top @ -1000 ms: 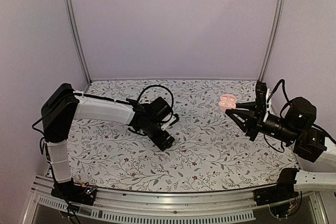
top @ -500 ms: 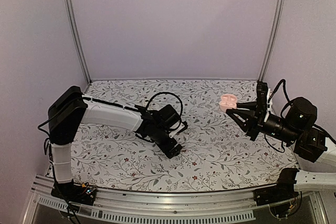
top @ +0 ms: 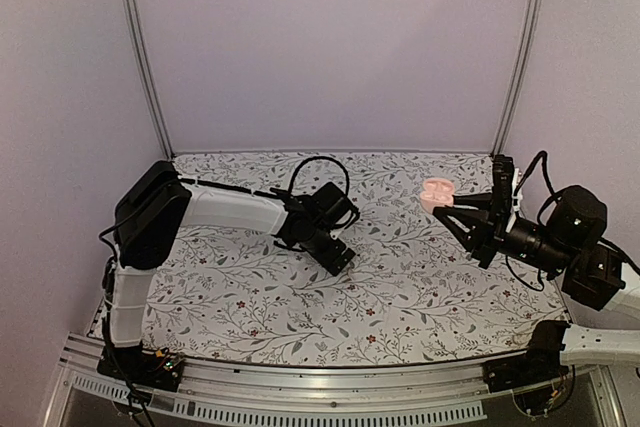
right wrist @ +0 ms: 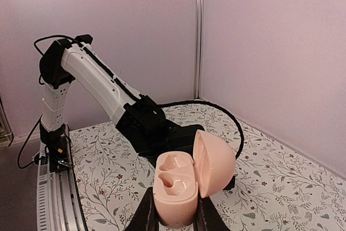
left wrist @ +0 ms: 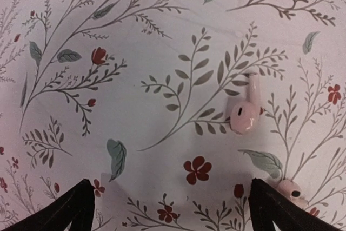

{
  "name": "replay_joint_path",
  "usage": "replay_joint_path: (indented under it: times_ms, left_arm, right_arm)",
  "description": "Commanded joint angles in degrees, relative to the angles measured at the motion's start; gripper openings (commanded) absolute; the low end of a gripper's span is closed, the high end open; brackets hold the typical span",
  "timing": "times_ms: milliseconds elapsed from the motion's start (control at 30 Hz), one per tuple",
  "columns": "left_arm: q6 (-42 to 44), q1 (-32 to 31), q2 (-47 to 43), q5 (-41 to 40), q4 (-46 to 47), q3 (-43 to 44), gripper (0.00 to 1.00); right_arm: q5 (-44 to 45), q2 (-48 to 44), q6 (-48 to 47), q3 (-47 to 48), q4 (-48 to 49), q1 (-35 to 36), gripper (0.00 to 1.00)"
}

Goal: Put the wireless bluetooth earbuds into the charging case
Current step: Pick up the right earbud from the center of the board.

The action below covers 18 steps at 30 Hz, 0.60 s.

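1. Pale pink and glossy, the nearer plastic wireless earbud lies on its side on the floral-printed tablecloth, with its stem pointing away from the left gripper. A second pink bud with a dark spot peeks out just beside one fingertip.
2. The left gripper's black fingers are spread as wide as they go and hold nothing. They hover over the cloth with the nearer earbud off-centre, toward one finger.
3. The step in hand, as I judge it, is picking up an earbud. To do it well:
   - shift the wrist until the bud sits midway between the fingers;
   - come straight down;
   - close gently across the rounded head, not the thin stem, since smooth plastic could squirt out.
4. The pale pink, pebble-shaped plastic charging case appears lifted clear of the cloth, pinched at its base by the right gripper. Its lid is hinged open to one side, and the moulded wells face up, empty.
5. Pose: the left arm reaches to the table's middle with its wrist bent downward. The right arm stretches in high from the right edge and presents the case upright, well apart from the left gripper.
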Motion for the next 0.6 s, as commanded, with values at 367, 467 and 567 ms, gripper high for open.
replay_joint_path:
  times_ms: [367,467,567]
  left_arm:
    - [4.79,1.83,-14.42,18.45,12.58,-9.67,0.92]
    - [4.92,1.85,-13.19,22.28,9.08,-7.1,0.84]
    - [3.19,0.79,-7.72,21.14,0.08,-0.07,0.77]
  right_arm:
    - [-1.55,-0.21,0.86,-0.85,0.28,-0.21,0.0]
    - [-1.93,0.08,1.03,-0.57,0.18,-0.21,0.0]
    - [-1.62,-0.15,1.04,-0.34,-0.27,-0.21,0.0]
